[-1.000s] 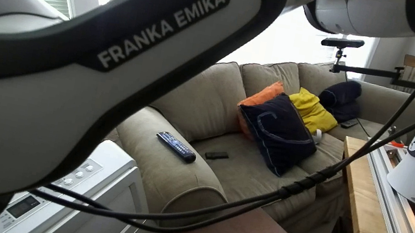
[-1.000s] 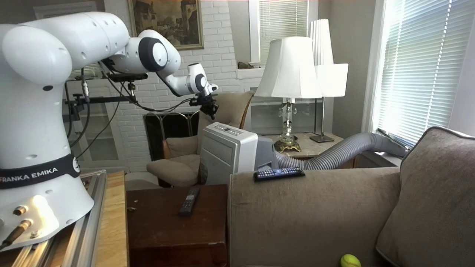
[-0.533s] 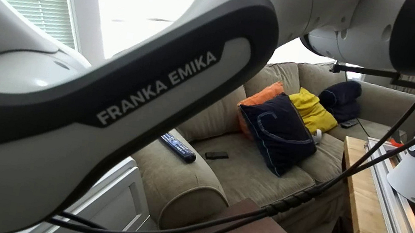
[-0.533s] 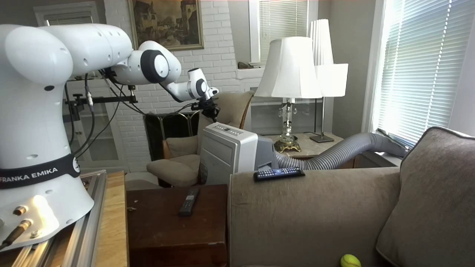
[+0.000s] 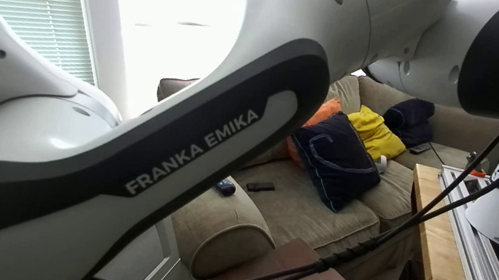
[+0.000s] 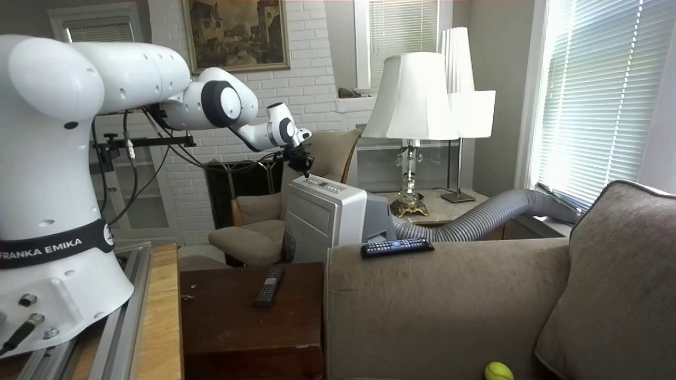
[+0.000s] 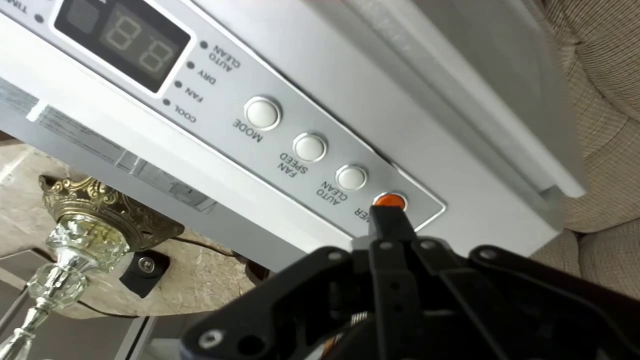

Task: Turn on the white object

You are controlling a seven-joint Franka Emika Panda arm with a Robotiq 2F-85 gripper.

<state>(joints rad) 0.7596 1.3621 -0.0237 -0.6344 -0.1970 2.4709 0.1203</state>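
1. Robot arm [image 6: 185, 111] dropped vs a second ago; gripper [image 7: 390, 215] went down with it, now right at the control panel [image 7: 222, 100]. White object [image 6: 325, 221], chest [image 6: 237, 327] and bench [image 6: 160, 295]: no shift.
2. Location: white object stands off the bench, beyond its chest-side edge and toward its far corner in an exterior view, with the chest between. Well apart from that corner.
3. Handling, my guess: stiff plastic shell, heavy, looks tethered by the hose [image 6: 478, 217]. Shouldn't scoot under a light press. Smooth sloped top, so a tip could skid.
4. Where to take hold: nowhere, I'd say. Contact spot is the orange power button [image 7: 391, 200], label partly covered. Probably short travel and the fragile bit, so press gently, square to the panel, and back off.
5. Fingers [image 7: 387, 225]: together, no gap showing in the wrist view, nothing held.
6. Relative to fingers: power button sits directly ahead of the tips, its near rim hidden behind them. White buttons [image 7: 309, 148] and display [image 7: 122, 46] run off to that view's upper left. Touching or just short of it: can't tell.
7. Display digits look unlit; press probably not registered yet.
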